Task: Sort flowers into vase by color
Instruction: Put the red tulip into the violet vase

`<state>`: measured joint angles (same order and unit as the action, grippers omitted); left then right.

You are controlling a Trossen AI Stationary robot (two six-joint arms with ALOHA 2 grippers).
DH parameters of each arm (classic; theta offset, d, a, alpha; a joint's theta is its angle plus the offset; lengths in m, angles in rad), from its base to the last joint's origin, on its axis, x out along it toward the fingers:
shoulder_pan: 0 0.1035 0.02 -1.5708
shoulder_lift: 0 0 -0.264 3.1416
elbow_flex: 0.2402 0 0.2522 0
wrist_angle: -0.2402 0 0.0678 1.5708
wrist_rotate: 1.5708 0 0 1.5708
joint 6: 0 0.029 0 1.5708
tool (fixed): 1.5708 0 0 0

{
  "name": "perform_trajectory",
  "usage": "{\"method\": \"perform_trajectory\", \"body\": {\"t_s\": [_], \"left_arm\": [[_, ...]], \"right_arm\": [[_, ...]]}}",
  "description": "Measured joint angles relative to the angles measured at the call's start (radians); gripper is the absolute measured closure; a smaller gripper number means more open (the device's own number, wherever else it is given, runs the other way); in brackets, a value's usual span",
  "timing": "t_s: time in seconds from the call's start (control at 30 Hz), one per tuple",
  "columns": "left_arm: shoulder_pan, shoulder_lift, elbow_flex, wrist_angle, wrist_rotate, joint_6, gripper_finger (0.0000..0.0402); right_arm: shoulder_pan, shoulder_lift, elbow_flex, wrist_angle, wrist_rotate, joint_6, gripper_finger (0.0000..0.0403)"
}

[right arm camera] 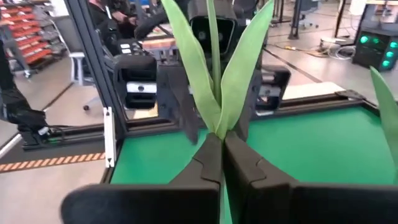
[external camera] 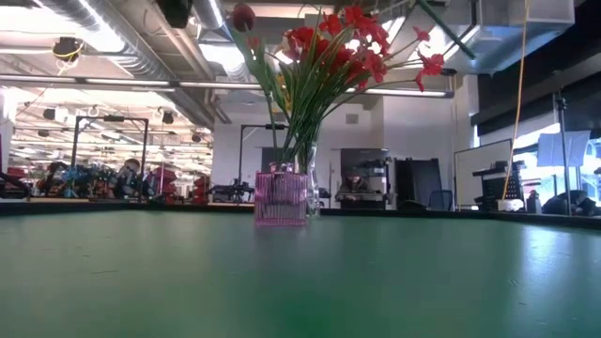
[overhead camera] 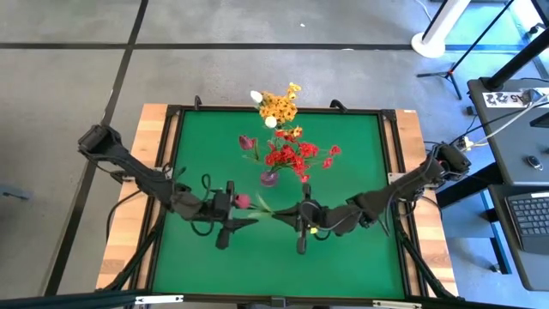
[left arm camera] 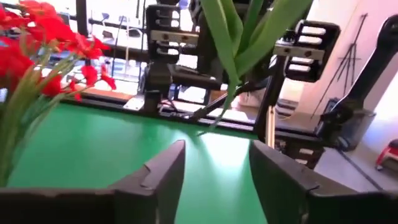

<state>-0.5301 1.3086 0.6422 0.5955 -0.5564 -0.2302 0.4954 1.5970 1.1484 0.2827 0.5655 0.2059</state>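
A flower with a dark red bud (overhead camera: pixel 243 201) and long green leaves (right arm camera: pixel 214 68) hangs in the air between my two grippers, over the table's near middle. My right gripper (right arm camera: pixel 222 146) is shut on it. My left gripper (left arm camera: pixel 214 177) faces it from the left, open, with nothing between its fingers in its own wrist view. In the right wrist view its fingers (right arm camera: pixel 180 102) stand on either side of the leaves beyond. A pink vase (external camera: pixel 282 197) holds red flowers (overhead camera: pixel 296 156) and a dark red bud (overhead camera: pixel 247 143). Yellow-orange flowers (overhead camera: pixel 280 106) and white buds (overhead camera: pixel 256 96) stand in a vase at the far edge. My right gripper pinches the flower's stem between its two fingers, at the base of the leaves (right arm camera: pixel 217 132). The fingers come level from the table's right side. The flower is lifted clear of the table, its bud end reaching toward my left gripper.
The two vases stand on the green table mat (overhead camera: pixel 214 146) at its middle and far middle. A black frame (overhead camera: pixel 390 137) rims the mat. Bare mat lies to the left, right and near side of the vases.
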Motion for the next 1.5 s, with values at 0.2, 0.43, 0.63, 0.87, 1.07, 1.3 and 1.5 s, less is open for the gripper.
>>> {"method": "perform_trajectory", "body": {"t_s": [0.2,0.43,0.63,0.87,1.07,1.3,1.5], "left_arm": [[0.008,0.085,0.000,0.236,0.037,0.056,0.0184],[0.045,0.130,0.000,0.393,0.054,0.102,0.0173],[0.092,0.174,0.054,0.399,0.195,0.079,0.0174],[0.111,0.223,0.127,0.254,0.187,0.082,0.0179],[0.095,0.224,0.129,0.198,0.146,0.083,0.0225],[0.069,0.224,0.129,0.199,0.096,0.084,0.0266],[0.065,0.223,0.129,0.200,0.066,0.085,0.0276]], "right_arm": [[-0.014,0.000,0.000,0.036,-0.041,-0.028,0.0402],[-0.014,0.000,0.000,0.008,-0.069,-0.029,0.0403],[-0.015,0.000,0.000,0.004,-0.070,-0.027,0.0403],[-0.020,0.000,0.001,-0.030,-0.070,-0.025,0.0403],[-0.018,0.000,0.001,-0.077,-0.043,-0.009,0.0403],[-0.018,0.000,0.002,-0.110,-0.038,0.001,0.0403],[-0.018,0.000,0.002,-0.138,-0.035,0.019,0.0403]]}}
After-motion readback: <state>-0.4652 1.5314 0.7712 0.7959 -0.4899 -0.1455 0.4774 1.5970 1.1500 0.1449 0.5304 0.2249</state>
